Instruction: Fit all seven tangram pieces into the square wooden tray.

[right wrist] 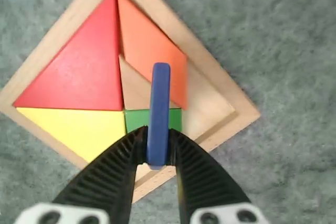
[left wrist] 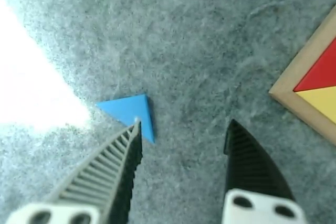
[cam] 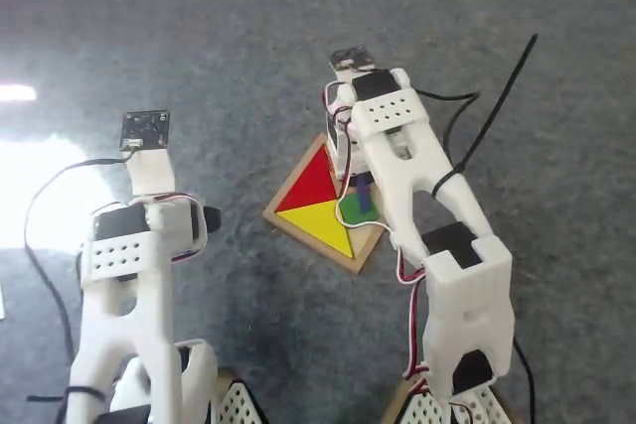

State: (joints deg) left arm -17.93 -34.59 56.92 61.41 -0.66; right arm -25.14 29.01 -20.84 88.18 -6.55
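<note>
The square wooden tray [right wrist: 242,109] lies on the grey felt, turned like a diamond. In it sit a red triangle [right wrist: 79,72], an orange piece [right wrist: 149,45], a yellow triangle [right wrist: 79,127] and a green square [right wrist: 134,119]. My right gripper [right wrist: 157,140] is above the tray, shut on a dark blue piece [right wrist: 159,108] held on edge over the green square and a bare gap. In the high view the tray [cam: 288,215] shows under that arm. My left gripper [left wrist: 184,129] hangs open over the felt, one fingertip beside a light blue triangle [left wrist: 131,111]; the tray corner [left wrist: 291,85] lies off to the side.
A bright patch of glare [cam: 40,186] covers the felt at the table's left side. Cables [cam: 497,106] trail from the right arm toward the back. Both arm bases stand at the front edge.
</note>
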